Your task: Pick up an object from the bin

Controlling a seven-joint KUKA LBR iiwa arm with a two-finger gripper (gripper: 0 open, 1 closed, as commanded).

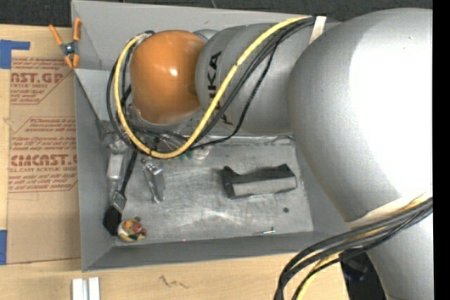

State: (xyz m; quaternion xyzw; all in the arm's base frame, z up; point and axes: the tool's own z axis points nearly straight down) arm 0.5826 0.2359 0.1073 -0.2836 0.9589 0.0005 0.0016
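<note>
Fingers point(153, 180) apart and gripping nothing, my claw point(133, 174) hangs low over the left part of the grey bin point(211, 227), close to its left wall. The two silver fingers point down toward the scratched floor, one near the wall and one further in.

Just below the claw, in the bin's near left corner, lies a small lump point(125, 225), black on one side and yellow with a touch of red on the other. A thin black rod point(124, 187) slants from between my fingers down to that lump; I cannot tell whether it belongs to it. Well apart, right of the claw on the floor's middle, lies a dark grey block point(259, 180), long and flat.

Above the claw sits my orange cover point(165, 77), looped by yellow and black cables point(184, 142). On my silver arm point(365, 116) beside it, the letters "KA" can be read.
</note>
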